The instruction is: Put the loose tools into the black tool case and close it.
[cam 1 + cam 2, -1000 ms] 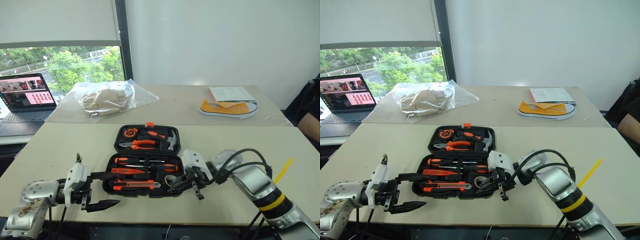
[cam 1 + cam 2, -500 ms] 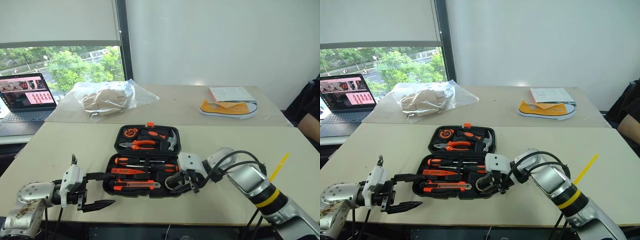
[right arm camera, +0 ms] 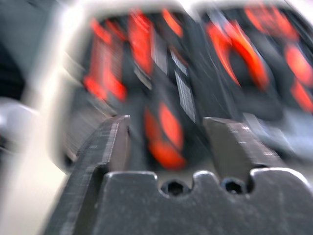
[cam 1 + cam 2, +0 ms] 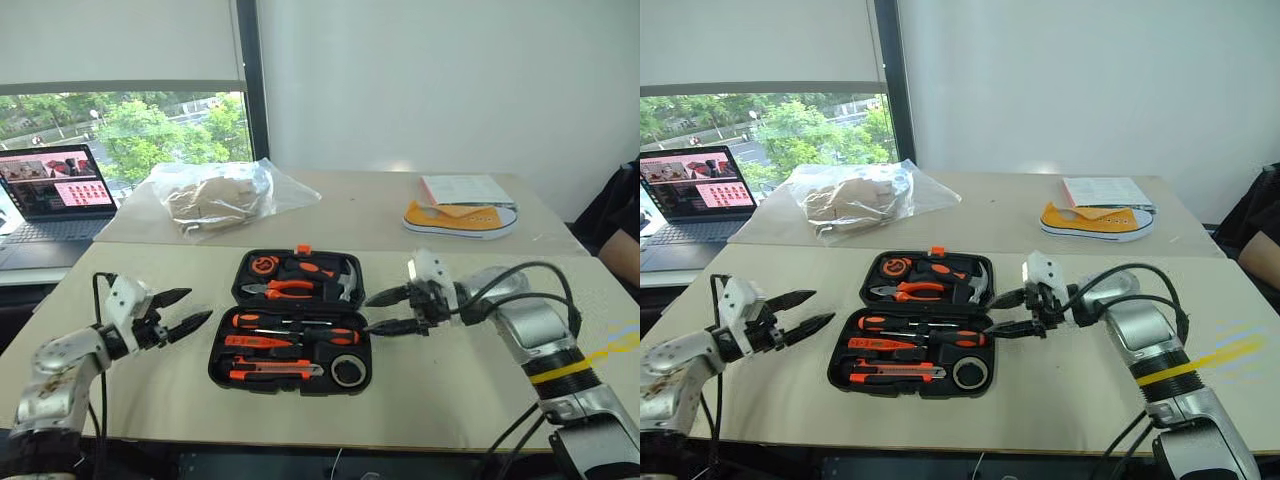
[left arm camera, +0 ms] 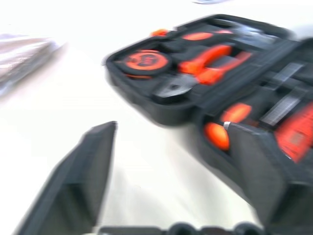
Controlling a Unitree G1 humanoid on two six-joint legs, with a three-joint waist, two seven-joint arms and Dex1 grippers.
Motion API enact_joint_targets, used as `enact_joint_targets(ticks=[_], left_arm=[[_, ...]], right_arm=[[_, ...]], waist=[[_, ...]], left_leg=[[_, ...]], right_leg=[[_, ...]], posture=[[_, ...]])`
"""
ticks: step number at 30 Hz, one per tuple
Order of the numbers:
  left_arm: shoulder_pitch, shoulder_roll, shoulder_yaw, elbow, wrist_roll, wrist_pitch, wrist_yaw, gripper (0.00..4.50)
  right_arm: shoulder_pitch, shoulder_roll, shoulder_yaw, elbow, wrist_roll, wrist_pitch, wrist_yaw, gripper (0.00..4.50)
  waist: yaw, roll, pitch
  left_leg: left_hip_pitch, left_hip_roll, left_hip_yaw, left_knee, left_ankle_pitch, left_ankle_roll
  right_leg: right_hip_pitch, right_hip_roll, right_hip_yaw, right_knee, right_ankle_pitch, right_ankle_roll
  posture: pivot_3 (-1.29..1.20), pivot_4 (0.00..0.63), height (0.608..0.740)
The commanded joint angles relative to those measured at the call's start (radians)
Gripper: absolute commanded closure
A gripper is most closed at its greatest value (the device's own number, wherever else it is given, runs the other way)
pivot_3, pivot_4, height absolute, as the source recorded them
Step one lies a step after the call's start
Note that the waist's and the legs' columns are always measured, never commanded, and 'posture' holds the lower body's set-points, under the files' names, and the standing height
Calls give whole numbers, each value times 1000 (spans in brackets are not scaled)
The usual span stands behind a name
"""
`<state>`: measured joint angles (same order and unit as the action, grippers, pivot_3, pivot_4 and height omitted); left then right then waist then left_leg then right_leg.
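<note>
The black tool case (image 4: 222,372) lies open and flat mid-table. Its near half holds two screwdrivers (image 4: 290,322), a utility knife (image 4: 270,368) and a dark tape roll (image 4: 347,371). Pliers (image 4: 285,290) and a hammer (image 4: 343,280) sit in the far half. My left gripper (image 4: 198,305) hovers open just left of the case, pointing at it, with nothing held. My right gripper (image 4: 368,313) hovers open at the case's right edge, pointing left, also empty. The left wrist view shows its fingers (image 5: 83,181) apart before the case (image 5: 166,110); the right wrist fingers (image 3: 110,142) stand apart too.
A laptop (image 4: 55,195) stands at the far left. On the rear table lie a plastic bag (image 4: 215,195), a yellow shoe (image 4: 460,218) and papers (image 4: 460,187). A person's dark sleeve (image 4: 622,225) shows at the right edge.
My left gripper swung up from the table's front edge to the case's left side. My right gripper left the tape roll in its corner, opened, and rose to the case's right side.
</note>
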<state>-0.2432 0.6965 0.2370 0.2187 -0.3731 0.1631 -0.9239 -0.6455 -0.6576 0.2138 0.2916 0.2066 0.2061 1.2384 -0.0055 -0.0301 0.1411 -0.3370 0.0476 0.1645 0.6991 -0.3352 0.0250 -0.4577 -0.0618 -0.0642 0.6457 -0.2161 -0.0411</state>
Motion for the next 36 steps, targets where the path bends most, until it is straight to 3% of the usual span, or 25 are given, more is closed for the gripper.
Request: enact_joint_targets(ticks=[1, 5, 7, 11, 19, 27, 28, 30, 34, 35, 36], left_arm=[[-46, -19, -48, -28, 51, 49, 71, 2471], [-95, -45, -108, -13, 94, 108, 113, 3911], [-110, -42, -132, 7, 115, 115, 111, 4442], [-125, -44, -152, 33, 120, 109, 84, 4442], [-40, -53, -152, -107, 39, 170, -8, 4442], [16, -34, -37, -104, 23, 163, 50, 4442], [12, -25, -16, -101, 11, 173, 54, 4207], [13, 12, -2, -109, 4, 219, 47, 3765], [-11, 86, 35, -126, -69, 428, 36, 2314], [-25, 101, 48, -123, -100, 487, 24, 2269], [-38, 118, 53, -119, -119, 545, 22, 1617]], right_arm=[[-26, 55, -8, 88, -77, -147, -105, 3239], [-66, 136, 14, 201, -148, -248, -184, 4500], [-73, 163, 18, 221, -156, -268, -180, 4500], [-77, 200, 12, 222, -160, -283, -181, 4500], [-3, 199, 15, 69, -140, -179, -161, 4500], [77, 146, -36, -47, -127, -106, -179, 4500], [82, 131, -57, -65, -99, -56, -166, 4500], [94, 94, -73, -106, -60, 23, -125, 3926], [96, 41, -110, -186, 23, 195, -97, 2657], [86, 31, -119, -208, 45, 268, -101, 2567], [71, 23, -122, -227, 56, 361, -119, 1980]], waist=[[-8, 0, 0], [-21, 0, 0], [-19, 1, 0], [-14, 1, 0], [-13, 1, 0], [-11, 1, 0], [-11, 1, 0], [-10, 1, 0], [-10, 1, 0], [-11, 1, 0], [-11, 1, 0]], left_leg=[[0, 0, 0, 0, 0, 0], [0, 1, 4, -2, 2, -3], [1, 1, 5, -2, 2, -4], [1, 1, 5, -1, 3, -6], [1, 2, 4, -3, 3, -6], [1, 2, 3, -4, 3, -6], [1, 2, 3, -3, 3, -6], [1, 2, 2, -3, 3, -6], [1, 2, -1, -2, 3, -5], [1, 2, -1, -2, 3, -5], [1, 2, -2, -2, 3, -5]], right_leg=[[-1, 0, 0, 1, 0, 0], [-1, 2, -1, 1, 0, -1], [-1, 2, -1, 1, 0, -1], [-1, 2, 0, 2, 0, -1], [-1, 2, -1, 2, 0, -1], [-1, 2, -1, 0, -1, -1], [-1, 2, -1, 0, -1, -1], [-1, 2, -1, 1, 0, -1], [-1, 2, 0, 2, 0, -2], [-1, 2, 0, 2, 0, -2], [-1, 1, 0, 2, 0, -2]], posture=[[0, 150, 740], [0, 150, 740], [0, 150, 740], [0, 150, 740], [0, 150, 740], [0, 150, 740], [0, 150, 740], [0, 150, 740], [0, 150, 740], [0, 150, 740], [0, 150, 740]])
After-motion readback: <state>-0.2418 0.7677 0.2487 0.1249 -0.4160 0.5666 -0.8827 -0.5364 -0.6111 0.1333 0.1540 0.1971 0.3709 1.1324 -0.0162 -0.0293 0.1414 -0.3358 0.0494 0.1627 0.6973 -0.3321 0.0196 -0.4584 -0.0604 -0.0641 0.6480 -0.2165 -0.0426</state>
